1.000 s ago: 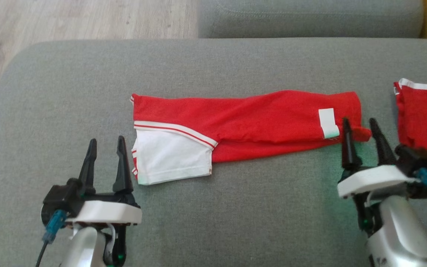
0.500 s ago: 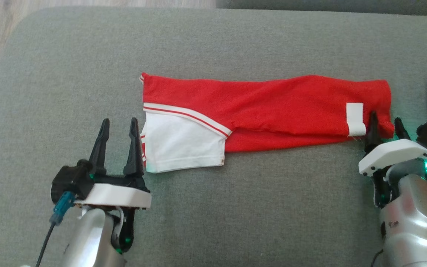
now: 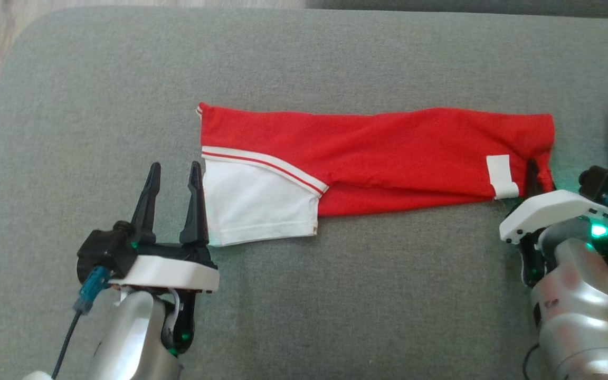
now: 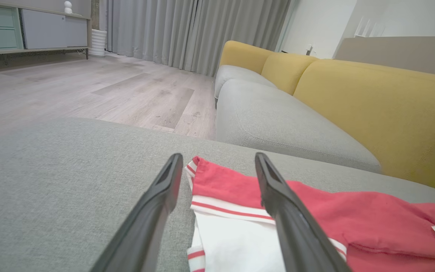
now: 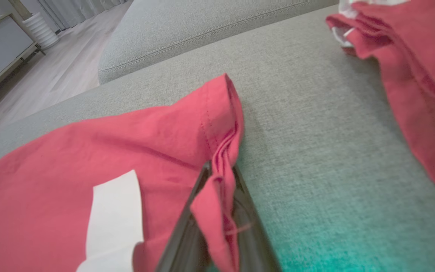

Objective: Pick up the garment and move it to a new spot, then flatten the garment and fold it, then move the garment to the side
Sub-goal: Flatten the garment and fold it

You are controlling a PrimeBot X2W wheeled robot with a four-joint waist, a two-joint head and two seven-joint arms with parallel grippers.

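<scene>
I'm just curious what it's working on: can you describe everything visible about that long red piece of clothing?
The garment is red, thin soft-looking fabric, folded into a long, mildly wrinkled strip lying flat across the grey cushion. Its left end shows a white panel edged with red-and-white stripes; a white label sits near the right end. The right gripper is shut on the right-end hem, bunching it. The open left gripper has its fingers at the white end's edge.

I see a soft matt cloth garment [image 3: 378,153] on a coarse grey woven cushion [image 3: 335,295], the left gripper's [image 3: 174,165] smooth dark plastic fingers [image 4: 293,226], a glossy silver forearm [image 3: 578,311] and a pale wood floor [image 4: 89,87].
</scene>
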